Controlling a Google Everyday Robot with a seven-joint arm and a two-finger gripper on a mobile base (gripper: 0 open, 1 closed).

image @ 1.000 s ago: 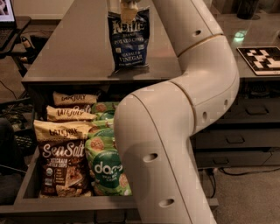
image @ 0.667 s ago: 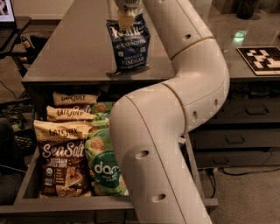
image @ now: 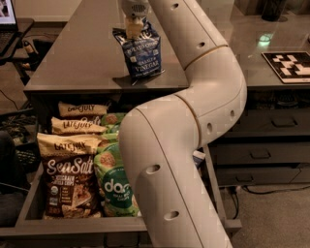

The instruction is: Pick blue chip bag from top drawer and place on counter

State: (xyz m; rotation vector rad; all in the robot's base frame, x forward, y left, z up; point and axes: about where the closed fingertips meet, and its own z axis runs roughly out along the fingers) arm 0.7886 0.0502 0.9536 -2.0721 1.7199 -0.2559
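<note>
The blue chip bag (image: pixel 141 53) stands slightly tilted on the grey counter (image: pixel 77 63), near its front edge. My gripper (image: pixel 134 25) comes down from the top of the view and is opening at the bag's top edge. My white arm (image: pixel 193 121) bends down across the middle and hides the right part of the open top drawer (image: pixel 29 203). The drawer sits below the counter at the lower left and holds several snack bags.
In the drawer lie tan "Late July" bags (image: pixel 80 127), a brown "Sea Salt" bag (image: pixel 68 186) and a green "dang" bag (image: pixel 116 186). Narrower drawers with bar handles (image: pixel 261 155) are at the right. A black-and-white marker tile (image: pixel 290 65) lies on the right counter. A laptop (image: pixel 7 14) is at the top left.
The gripper and the blue bag have shifted slightly left over the counter, and the arm's elbow has swung left. The drawer's contents have not moved.
</note>
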